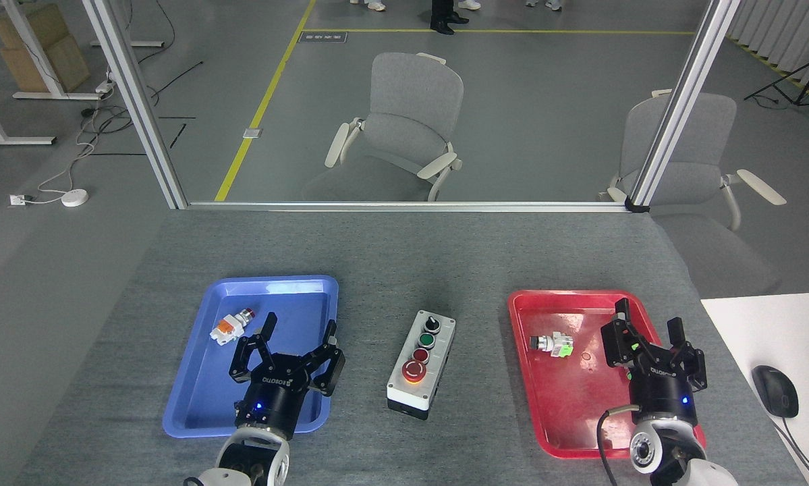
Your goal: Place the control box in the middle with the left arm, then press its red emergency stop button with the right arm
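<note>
The control box (421, 363) lies flat on the bare grey tabletop (404, 263) at lower centre of the frame, between the blue tray (195, 385) and the red tray (546, 432); it is already central, and its red emergency stop button (413, 370) faces up at the near end, unobstructed for a press from above. The left gripper (299, 326) hangs over the blue tray at lower left, claws spread and holding nothing, clear of the box. The right gripper (648, 325) hangs over the red tray at lower right, claws likewise parted and empty, well apart from the button and drawing back, so the press is judged already made.
</note>
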You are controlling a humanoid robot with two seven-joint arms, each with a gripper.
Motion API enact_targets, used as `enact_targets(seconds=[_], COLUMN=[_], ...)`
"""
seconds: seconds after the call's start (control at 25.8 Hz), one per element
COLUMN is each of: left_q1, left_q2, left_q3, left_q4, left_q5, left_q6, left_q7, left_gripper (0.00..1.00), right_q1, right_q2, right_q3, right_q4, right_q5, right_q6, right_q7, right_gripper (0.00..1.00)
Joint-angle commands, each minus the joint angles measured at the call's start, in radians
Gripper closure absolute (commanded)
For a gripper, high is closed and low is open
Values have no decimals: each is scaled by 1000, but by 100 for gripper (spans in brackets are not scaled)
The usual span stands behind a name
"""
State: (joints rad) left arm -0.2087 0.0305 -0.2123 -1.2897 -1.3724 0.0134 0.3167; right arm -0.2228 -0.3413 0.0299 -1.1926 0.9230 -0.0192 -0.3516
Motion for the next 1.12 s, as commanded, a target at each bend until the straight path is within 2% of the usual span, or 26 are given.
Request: enact_targets(seconds=[0.0, 0.27, 0.47, 0.62, 0.81, 1.09], left_q1=[-1, -12, -8, -3, -1, 5], left_q2=[3, 19, 51, 77, 89, 89], left_q3=[1, 7, 82, 83, 91, 129], left_q4=[3, 15, 16, 18, 36, 39], left_q5=[39, 44, 44, 42, 53, 213], left_q6=[0, 0, -12, -10, -12, -15], left_q7=[-31, -74, -76, -76, -76, -74], left_gripper=[0, 0, 0, 0, 0, 0], right_q1=[-1, -24, -41, -21, 69, 79], right_q2=[-4, -2, 7, 7, -8, -7], right_q3=[-1, 5, 13, 58, 59, 58], right_q4=[11, 73, 88, 54, -44, -41], right_q5=[3, 8, 28, 54, 66, 65], right_q6=[-15, -7, -5, -24, -56, -56], right_q7=[6, 8, 8, 6, 6, 8], right_gripper=[0, 0, 0, 0, 0, 0])
